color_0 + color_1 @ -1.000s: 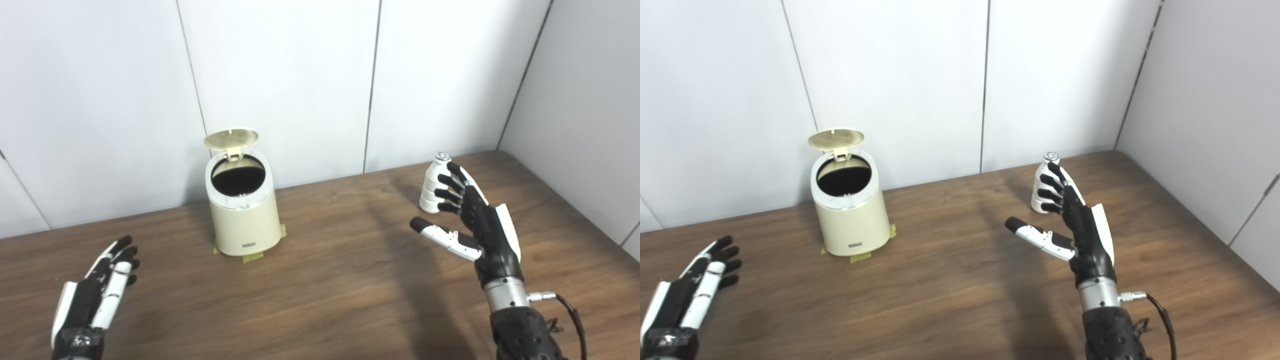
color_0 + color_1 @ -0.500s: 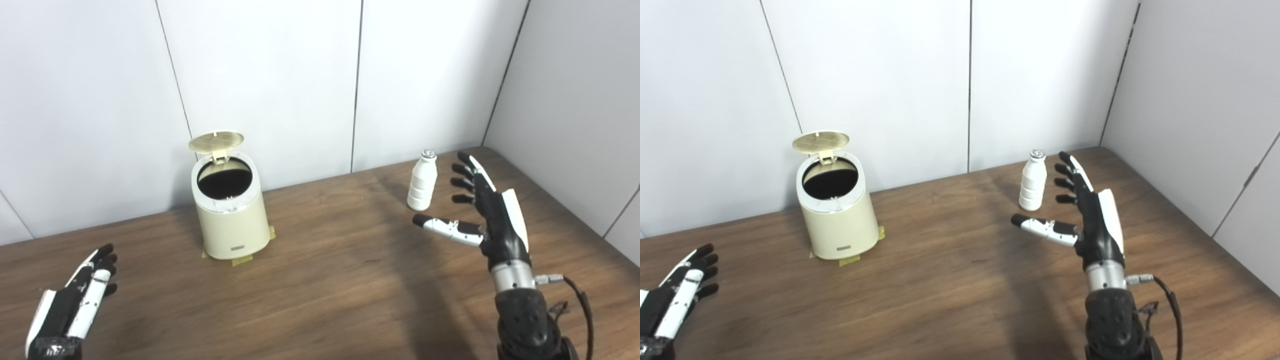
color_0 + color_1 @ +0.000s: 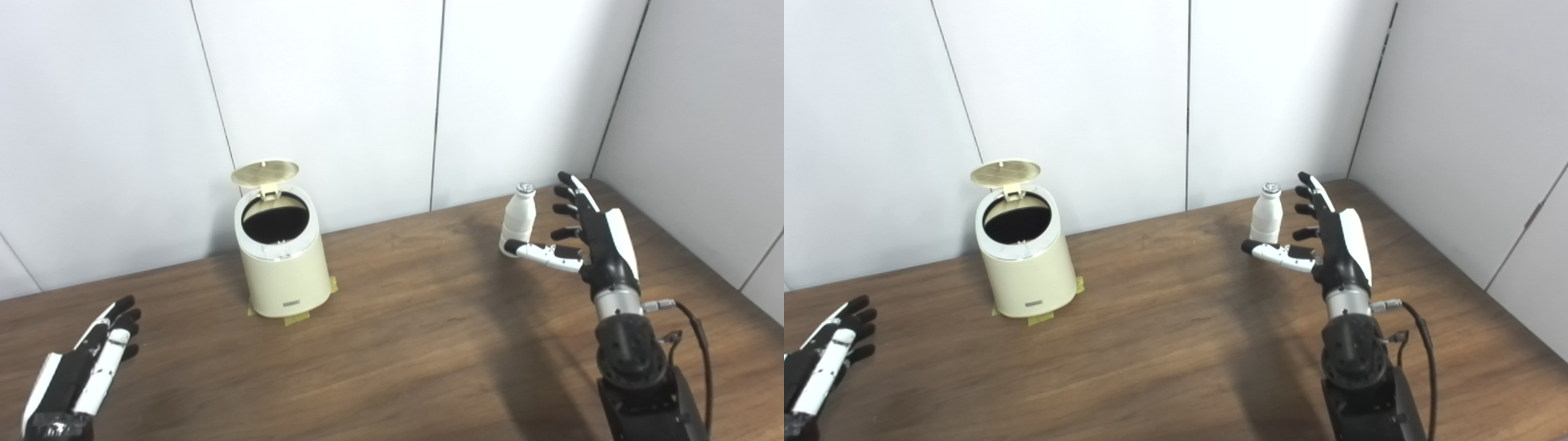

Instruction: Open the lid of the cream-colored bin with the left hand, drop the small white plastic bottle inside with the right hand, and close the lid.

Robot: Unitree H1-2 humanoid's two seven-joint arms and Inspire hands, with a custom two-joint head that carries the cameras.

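The cream-colored bin [image 3: 283,265] stands at the back left of the wooden table, its round lid [image 3: 264,172] tipped up and its dark inside showing. A small white plastic bottle [image 3: 518,218] with a silver cap stands upright at the back right. My right hand [image 3: 591,239] is open just right of the bottle, fingers spread beside it and thumb reaching across in front of its base; I see no grip on it. My left hand [image 3: 82,371] is held open above the table at the front left, far from the bin.
White wall panels close off the back and the right side near the bottle. Strips of tape [image 3: 293,317] hold the bin's base to the table [image 3: 398,343]. A cable [image 3: 692,343] loops from my right wrist.
The camera shifted after the first frames. My right hand moved forward to the bottle, with the thumb now in front of its base. The left hand stayed at the front left.
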